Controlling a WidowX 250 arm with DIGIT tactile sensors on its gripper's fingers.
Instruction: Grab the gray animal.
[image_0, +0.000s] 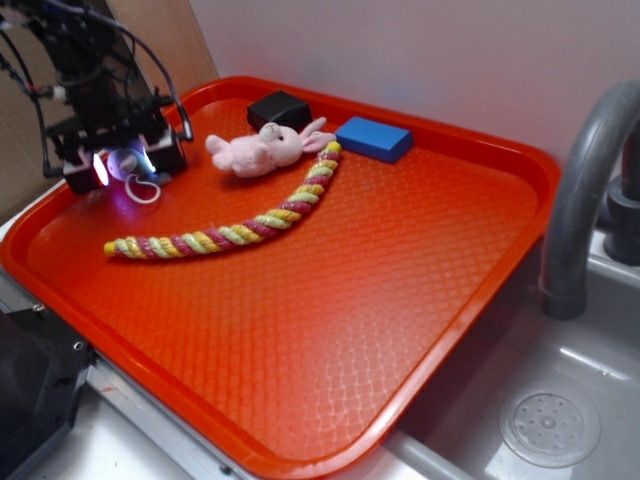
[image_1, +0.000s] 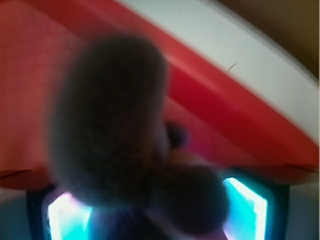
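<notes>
One gripper is sitting low at the red tray's far-left corner in the exterior view, its fingers flanking the gray plush animal; the white cord loop is trailing onto the tray. Pink bunny and braided rope are lying nearby.

Wrist view: the gray plush animal is filling the gap between lit fingers, apparently clamped. Judging it light, soft, compressible; the body is the best hold.

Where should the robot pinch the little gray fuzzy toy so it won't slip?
Across the plump middle of the small gray plush animal, coming straight down from above. The wrist view shows it lying between the pincer's lit fingers, its round body the widest part. The thin white cord loop would likely slip.
</notes>
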